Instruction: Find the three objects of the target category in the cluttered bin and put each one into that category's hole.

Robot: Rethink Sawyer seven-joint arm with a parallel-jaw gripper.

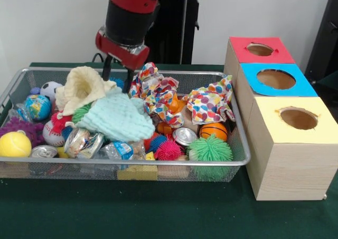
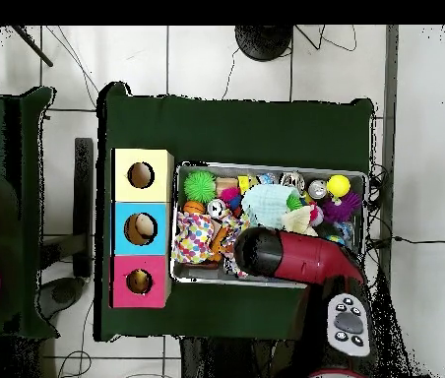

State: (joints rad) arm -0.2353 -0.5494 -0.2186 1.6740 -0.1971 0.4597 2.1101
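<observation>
Sitting on the green desk (image 1: 158,212), the wire bin (image 1: 240,159) is stuffed. Beside it are three boxes with holes: red (image 1: 261,49), blue (image 1: 275,79), yellow (image 1: 298,118). The arm (image 1: 129,17) hangs over the bin's back, jaws (image 1: 117,76) open and empty, by the cream and mint cloths (image 1: 119,117). Overhead, the arm hides the jaws. Balls and cans (image 1: 185,136) lie half-buried.

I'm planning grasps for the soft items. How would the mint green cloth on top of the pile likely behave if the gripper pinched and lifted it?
The mint green cloth lies crumpled and draped over other toys in the wire bin, so it is probably floppy and would hang down when lifted. It looks thin and light. Its folds may snag or drag neighbours such as the cream cloth.
</observation>
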